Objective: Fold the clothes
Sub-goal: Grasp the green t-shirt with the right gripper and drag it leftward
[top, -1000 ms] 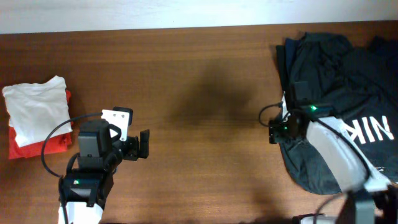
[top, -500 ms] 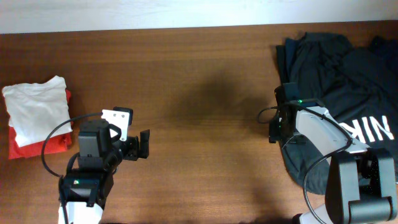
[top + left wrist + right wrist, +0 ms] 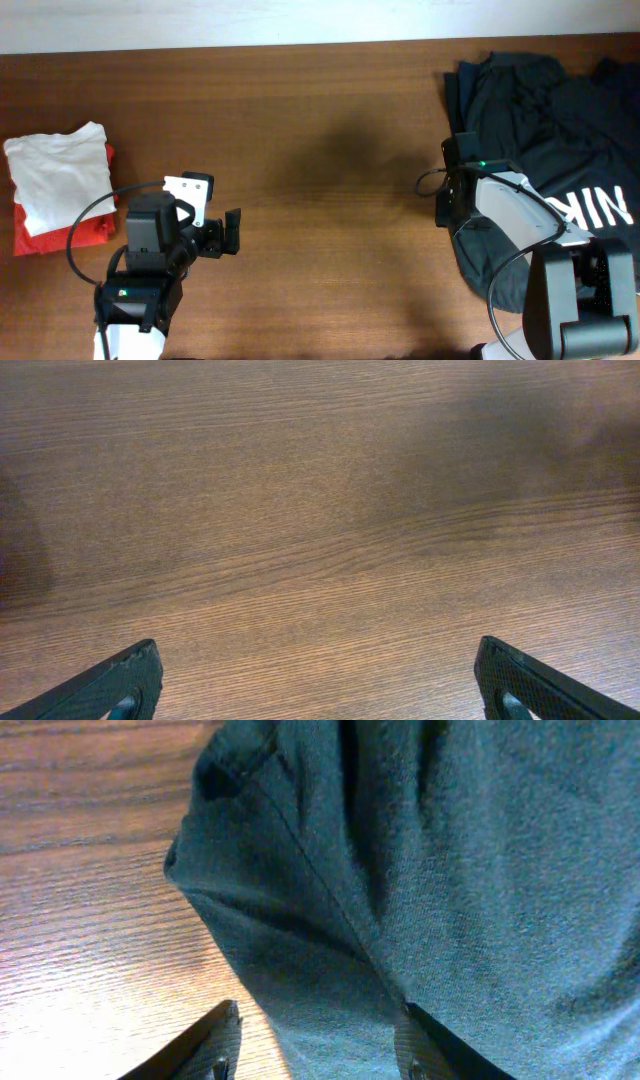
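Observation:
The black T-shirt (image 3: 545, 120) lies crumpled at the table's right end, with white "NIKE" lettering (image 3: 600, 208) showing near the right edge. My right gripper (image 3: 445, 205) is at the shirt's left edge. In the right wrist view the right gripper (image 3: 315, 1035) is open and straddles the shirt's edge (image 3: 330, 910): one finger is over bare wood, the other over the cloth. My left gripper (image 3: 232, 232) is open and empty over bare wood at the lower left, far from the shirt. It also shows in the left wrist view (image 3: 315, 660).
Folded white and red pieces (image 3: 55, 180) lie at the far left. A navy strip of cloth (image 3: 451, 92) shows along the shirt's upper left edge. The brown table (image 3: 320, 130) runs between the two arms. The right arm covers part of the shirt.
The right arm has come down lower, its gripper staying at the shirt's left edge. The left arm has not moved.

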Action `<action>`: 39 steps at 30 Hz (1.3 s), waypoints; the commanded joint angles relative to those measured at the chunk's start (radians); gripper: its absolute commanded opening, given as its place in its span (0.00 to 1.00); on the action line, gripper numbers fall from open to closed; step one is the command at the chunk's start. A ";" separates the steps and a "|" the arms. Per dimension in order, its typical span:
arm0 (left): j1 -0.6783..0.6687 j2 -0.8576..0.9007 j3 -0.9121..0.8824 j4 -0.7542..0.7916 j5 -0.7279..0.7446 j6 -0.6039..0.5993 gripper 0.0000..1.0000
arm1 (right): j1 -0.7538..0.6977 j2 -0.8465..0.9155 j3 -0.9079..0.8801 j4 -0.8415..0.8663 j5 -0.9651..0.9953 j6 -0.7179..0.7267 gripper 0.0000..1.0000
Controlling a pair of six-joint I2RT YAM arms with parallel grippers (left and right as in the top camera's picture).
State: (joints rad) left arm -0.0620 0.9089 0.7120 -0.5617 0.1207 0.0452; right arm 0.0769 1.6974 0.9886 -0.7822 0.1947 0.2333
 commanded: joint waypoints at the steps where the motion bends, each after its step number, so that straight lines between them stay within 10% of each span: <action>1: 0.006 0.001 0.015 -0.001 0.014 0.020 0.99 | 0.006 0.011 -0.030 0.023 0.024 0.012 0.53; 7: 0.006 0.001 0.015 0.000 0.014 0.020 0.99 | 0.006 0.011 -0.042 0.035 0.024 0.016 0.41; 10: 0.006 0.001 0.015 -0.001 0.014 0.020 0.99 | 0.006 0.011 -0.042 0.035 0.023 0.016 0.05; 27: 0.006 0.001 0.015 0.000 0.014 0.020 0.99 | 0.069 -0.159 0.556 -0.426 -0.280 -0.151 0.04; 39: 0.006 0.001 0.015 0.000 0.014 0.020 0.99 | 0.510 -0.144 0.599 -0.169 -0.550 -0.147 0.04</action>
State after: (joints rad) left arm -0.0620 0.9092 0.7128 -0.5625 0.1211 0.0456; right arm 0.4934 1.5425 1.5688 -1.0195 -0.2874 0.0967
